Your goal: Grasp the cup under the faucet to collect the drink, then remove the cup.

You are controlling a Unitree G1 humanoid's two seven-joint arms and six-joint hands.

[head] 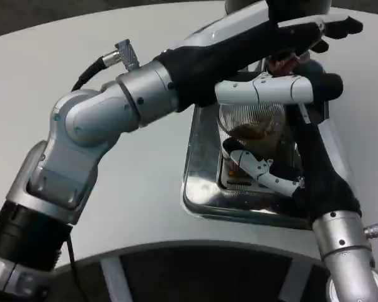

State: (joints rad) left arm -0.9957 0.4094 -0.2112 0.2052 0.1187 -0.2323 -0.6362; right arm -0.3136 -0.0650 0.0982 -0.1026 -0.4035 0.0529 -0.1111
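One clear plastic cup (252,129) with brown drink in it is held above one metal drip tray (201,170). One white table (145,182) carries the tray. Two silver forearms reach in, one left hand (302,38) and one right hand (271,126).

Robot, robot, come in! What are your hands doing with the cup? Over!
Right hand grips the clear cup, brown drink inside. Left hand reaches over it. Cup over the metal tray.

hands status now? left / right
Left hand: reaches over the cup, up by the dispenser; grip cannot be told.
Right hand: fingers wrapped around the cup, holding it above the metal tray.
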